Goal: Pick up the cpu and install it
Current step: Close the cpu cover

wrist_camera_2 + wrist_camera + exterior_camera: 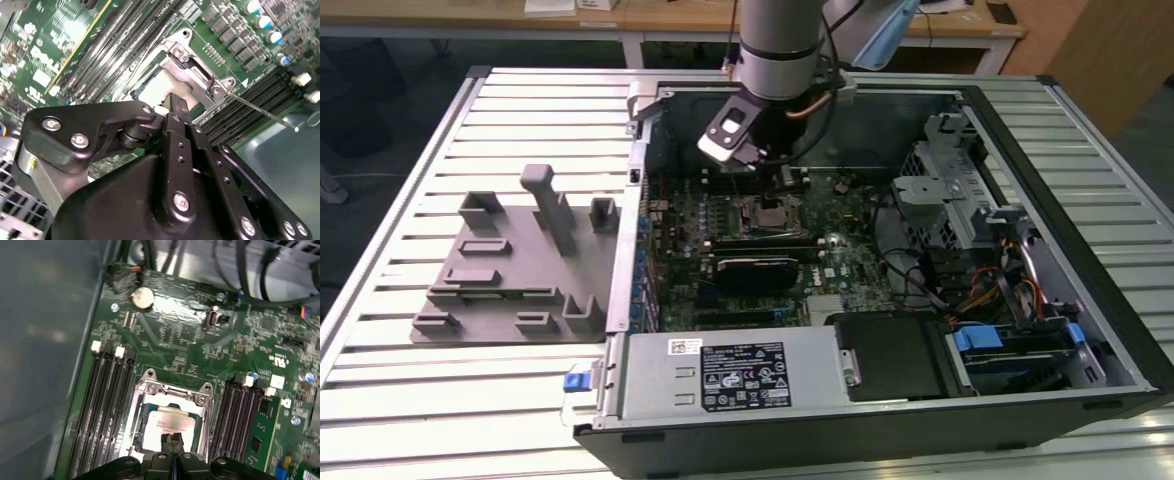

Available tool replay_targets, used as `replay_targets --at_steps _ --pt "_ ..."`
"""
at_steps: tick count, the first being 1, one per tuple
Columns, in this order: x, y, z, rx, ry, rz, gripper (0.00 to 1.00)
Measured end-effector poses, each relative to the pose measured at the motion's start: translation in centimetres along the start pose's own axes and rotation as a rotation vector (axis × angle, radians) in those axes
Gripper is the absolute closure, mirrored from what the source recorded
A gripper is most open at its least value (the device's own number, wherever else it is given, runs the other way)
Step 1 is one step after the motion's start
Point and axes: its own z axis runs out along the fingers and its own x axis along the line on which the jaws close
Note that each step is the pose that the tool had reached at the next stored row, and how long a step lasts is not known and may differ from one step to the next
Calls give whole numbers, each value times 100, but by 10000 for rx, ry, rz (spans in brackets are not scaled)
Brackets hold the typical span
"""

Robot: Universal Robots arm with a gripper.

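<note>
A robotics lab or test workshop: a silver-jointed industrial robot arm (781,40) hangs over a pale ribbed metal workbench (400,380), on which lie an opened black desktop computer case (1121,330) with its green motherboard (854,265) bare and a grey plastic fixture tray with upright blocks (520,270); light wooden desks (667,22) strung with cables stand behind

The arm (781,45) stands vertical, its wrist (767,115) pointing straight down. Its gripper (172,436) aims downward, both black fingers (165,441) pressed together, tips touching.
</note>
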Motion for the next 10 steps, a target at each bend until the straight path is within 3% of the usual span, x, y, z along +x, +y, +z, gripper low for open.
replay_targets --at_steps 10 --pt "1 0 5 -73 -31 -1794 89"
